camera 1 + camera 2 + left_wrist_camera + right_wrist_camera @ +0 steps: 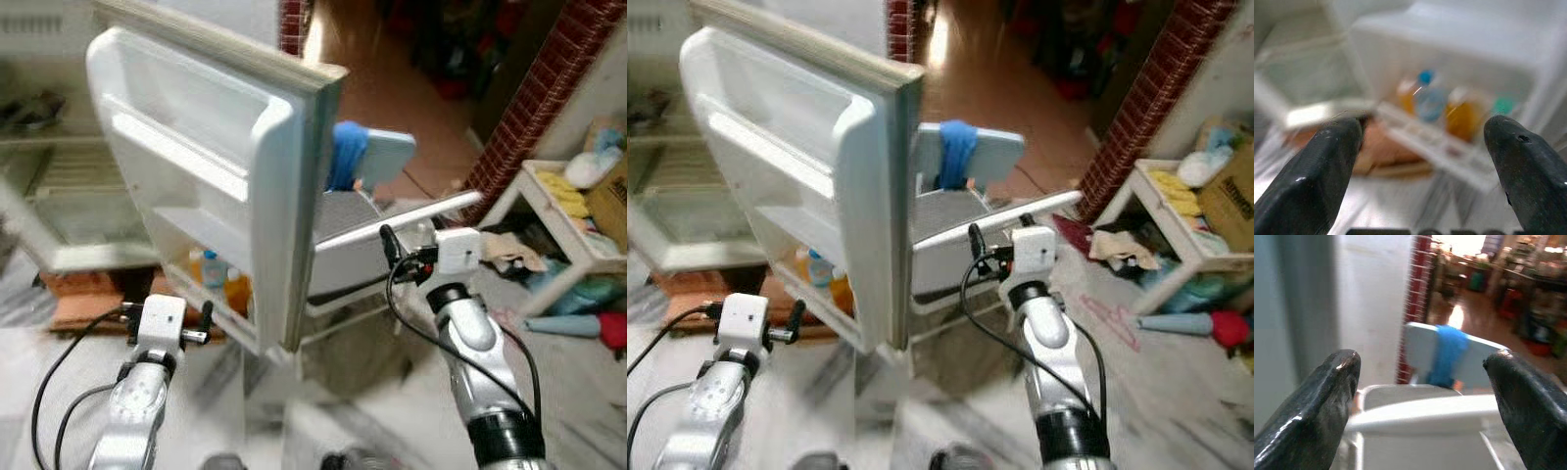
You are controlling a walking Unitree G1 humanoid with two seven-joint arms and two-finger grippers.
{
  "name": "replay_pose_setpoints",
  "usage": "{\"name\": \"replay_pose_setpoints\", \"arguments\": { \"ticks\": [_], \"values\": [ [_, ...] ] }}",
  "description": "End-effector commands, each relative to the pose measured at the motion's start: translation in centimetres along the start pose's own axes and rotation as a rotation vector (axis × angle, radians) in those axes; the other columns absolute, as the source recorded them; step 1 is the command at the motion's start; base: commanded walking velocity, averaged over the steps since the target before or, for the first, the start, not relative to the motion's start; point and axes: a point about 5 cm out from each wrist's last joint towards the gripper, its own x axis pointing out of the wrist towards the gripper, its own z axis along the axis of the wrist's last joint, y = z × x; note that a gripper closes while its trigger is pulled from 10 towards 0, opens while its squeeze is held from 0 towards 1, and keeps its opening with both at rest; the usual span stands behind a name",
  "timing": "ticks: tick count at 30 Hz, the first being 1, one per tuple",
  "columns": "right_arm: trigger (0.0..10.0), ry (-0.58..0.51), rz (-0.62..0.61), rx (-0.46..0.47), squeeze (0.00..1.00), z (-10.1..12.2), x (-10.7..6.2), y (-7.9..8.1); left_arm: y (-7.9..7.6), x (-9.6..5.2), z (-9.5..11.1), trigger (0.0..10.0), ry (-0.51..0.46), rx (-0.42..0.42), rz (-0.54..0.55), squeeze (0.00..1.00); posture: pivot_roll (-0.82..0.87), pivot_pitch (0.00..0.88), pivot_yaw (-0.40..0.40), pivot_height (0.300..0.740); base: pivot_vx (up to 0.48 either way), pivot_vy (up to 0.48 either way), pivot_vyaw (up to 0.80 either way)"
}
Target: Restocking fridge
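We are looking down at the open fridge door point(211, 176), a white moulded plastic panel with rounded shelf ledges on its inner face, standing at an angle to us. On its lowest door shelf point(211, 313), near the shelf's outer end, orange-filled bottles point(1462, 117) and a clear blue-capped bottle point(1427, 100) are standing close together (all softened by blur in the left wrist view, so labels are unreadable). The fridge interior point(59, 186) is showing pale wire racks at the far left, partly cut off by the frame.

Our left gripper point(201, 328) is hovering just before that lowest shelf, its two glossy black fingers point(1322, 171) spread wide and carrying nothing. Our right gripper point(975, 240) is reaching past the door's free edge, fingers likewise wide apart and empty, near the rim of a white plastic chair point(950, 255). Behind it a pale blue seat back with a blue cloth point(958, 155) draped over it is partly hidden by the door.

To the right, a white rack point(563, 225) holding crumpled cloths is sitting beside a brick pillar point(539, 98), with marbled floor point(578, 382) lying open between it and our right arm.
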Motion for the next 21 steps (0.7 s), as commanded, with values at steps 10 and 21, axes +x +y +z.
{"name": "replay_pose_setpoints", "arguments": {
  "ticks": [10, 21],
  "values": [
    [10.0, -0.014, -0.065, -0.041, 0.0, 1.1, 2.5, -0.9, -0.2, -0.1, 0.2, 10.0, 0.001, 0.004, -0.015, 0.0, 0.12, 0.005, -0.053, 0.74, 0.0, 0.0, 0.48],
    [10.0, 0.0, -0.109, 0.055, 0.0, 2.8, 6.6, -0.1, -0.4, -0.4, -0.1, 10.0, 0.013, 0.0, -0.016, 0.0, 0.15, 0.0, -0.07, 0.74, 0.0, 0.0, 0.0]
  ]
}}
